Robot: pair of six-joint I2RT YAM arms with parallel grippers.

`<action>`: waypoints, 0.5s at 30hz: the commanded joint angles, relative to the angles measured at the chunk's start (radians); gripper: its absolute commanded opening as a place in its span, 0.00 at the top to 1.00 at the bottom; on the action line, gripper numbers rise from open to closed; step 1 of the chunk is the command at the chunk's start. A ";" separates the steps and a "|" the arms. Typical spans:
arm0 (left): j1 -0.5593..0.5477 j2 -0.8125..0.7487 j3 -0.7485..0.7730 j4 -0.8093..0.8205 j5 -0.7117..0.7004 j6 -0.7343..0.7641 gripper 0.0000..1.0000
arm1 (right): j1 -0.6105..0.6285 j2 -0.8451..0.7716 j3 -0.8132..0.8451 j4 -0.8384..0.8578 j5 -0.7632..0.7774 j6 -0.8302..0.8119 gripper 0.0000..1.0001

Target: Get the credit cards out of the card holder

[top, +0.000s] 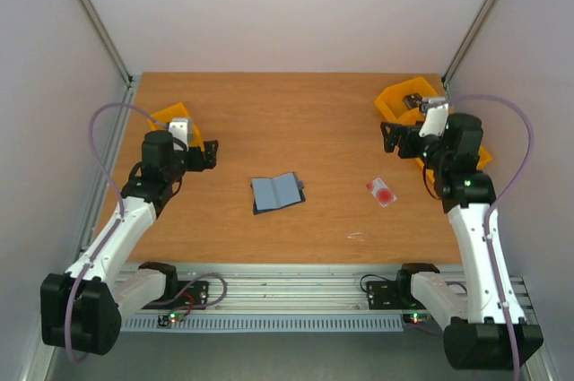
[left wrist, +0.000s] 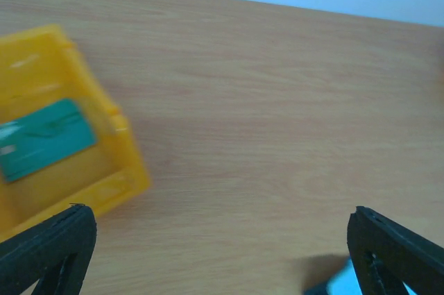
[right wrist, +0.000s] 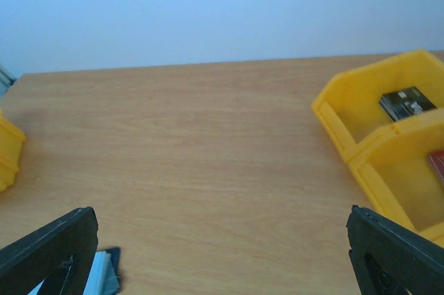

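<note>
The small dark navy-blue card holder (top: 277, 191) lies opened flat near the middle of the wooden worktop (top: 296, 121), paler grey-blue sleeves up; whether cards sit inside them cannot be made out. Each wrist view catches only a cut-off corner of it at the bottom edge. A whitish, red-patched credit card (top: 382, 191) lies flat on bare wood to its right, apart from it. A thin pale scrap (top: 356, 237) nearer the front edge is too small to identify. The left pincer (top: 210, 153) hangs with fingers spread wide, nothing between them, beside the yellow plastic bin (top: 163, 116) at the left edge, which the arm partly covers from above; the blurred left wrist view shows a teal card (left wrist: 45, 139) in it. The right pincer (top: 389, 137) is likewise spread wide and empty, close to the joined yellow bins (right wrist: 388, 139) in the far right corner; one holds a dark card (right wrist: 408, 103), the next a red item (right wrist: 438, 165) cut off by the frame. The wood around the card holder lies open on every side.
</note>
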 commanded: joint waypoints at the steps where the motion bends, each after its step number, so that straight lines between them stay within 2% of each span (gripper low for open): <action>1: 0.050 -0.041 -0.072 0.115 -0.243 0.000 0.01 | -0.002 -0.116 -0.186 0.268 0.082 0.072 0.01; 6: 0.067 -0.062 -0.194 0.349 -0.405 0.124 0.01 | -0.002 -0.152 -0.369 0.435 0.235 0.090 0.01; 9: 0.067 -0.066 -0.316 0.569 -0.464 0.169 0.01 | -0.002 -0.117 -0.434 0.485 0.253 0.084 0.02; 12: 0.067 -0.045 -0.391 0.733 -0.455 0.164 0.01 | -0.002 -0.050 -0.520 0.599 0.257 0.076 0.01; 15: 0.067 -0.031 -0.407 0.710 -0.371 0.155 0.01 | -0.002 0.044 -0.629 0.820 0.288 0.044 0.02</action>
